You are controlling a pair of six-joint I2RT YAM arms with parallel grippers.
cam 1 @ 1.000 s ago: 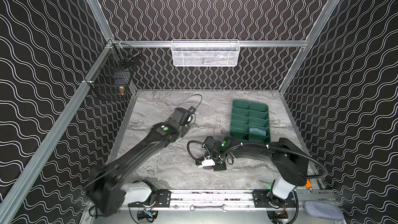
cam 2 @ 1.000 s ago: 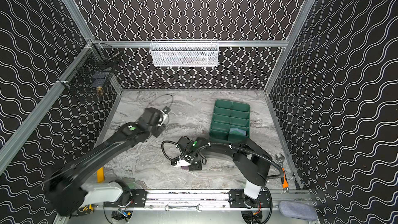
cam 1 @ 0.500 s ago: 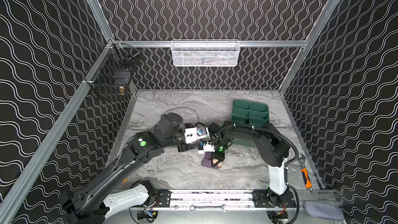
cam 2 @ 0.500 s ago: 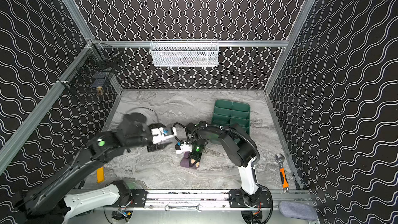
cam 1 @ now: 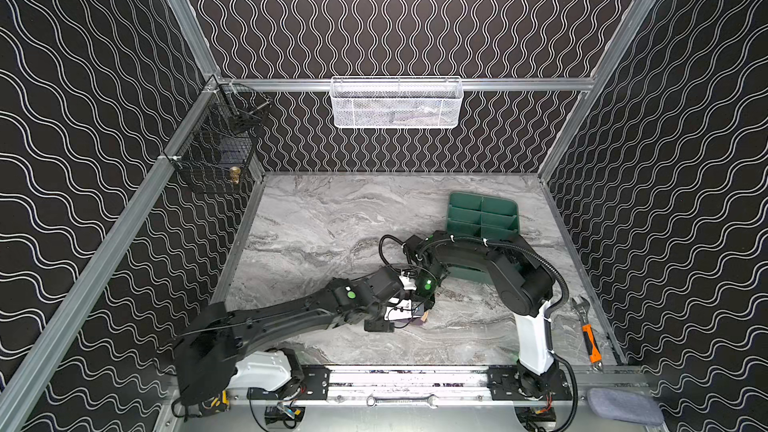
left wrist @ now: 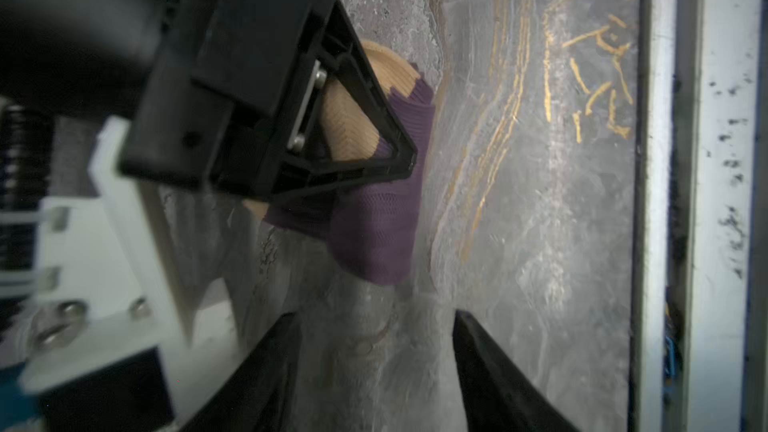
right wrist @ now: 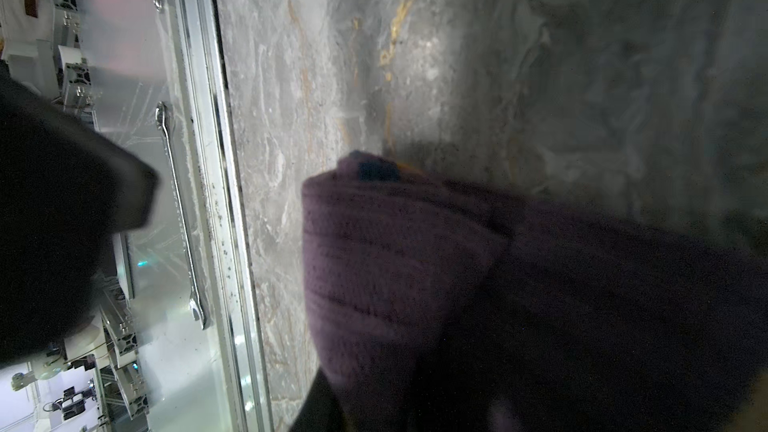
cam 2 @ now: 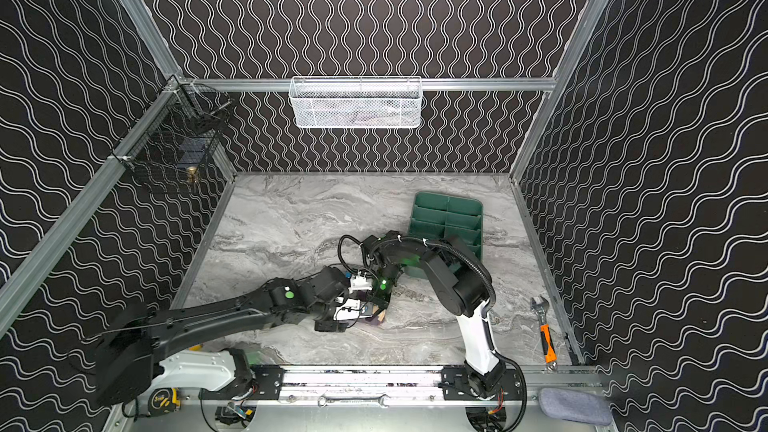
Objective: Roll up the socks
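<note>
My right gripper (left wrist: 399, 155) is clamped down on the purple sock (left wrist: 374, 234), jaws nearly together, with the tan toe showing beside them. The sock's loose end lies on the marble table (cam 1: 316, 226), at about 6 o'clock from the table's middle in both top views (cam 2: 374, 320). My left gripper (left wrist: 374, 367) sits just beside the sock at its 9 o'clock, jaws apart with only bare table between them, not touching the fabric. From my right wrist, the ribbed purple knit (right wrist: 395, 263) fills the near field and a navy patch shows at its edge. The green tray (cam 1: 482, 218) stands at 2 o'clock and the orange-handled wrench (cam 1: 588, 334) at 4 o'clock. Off the table at 7 o'clock, the yellow tape measure (cam 2: 163, 398) bears a mark that looks like "3m".
</note>
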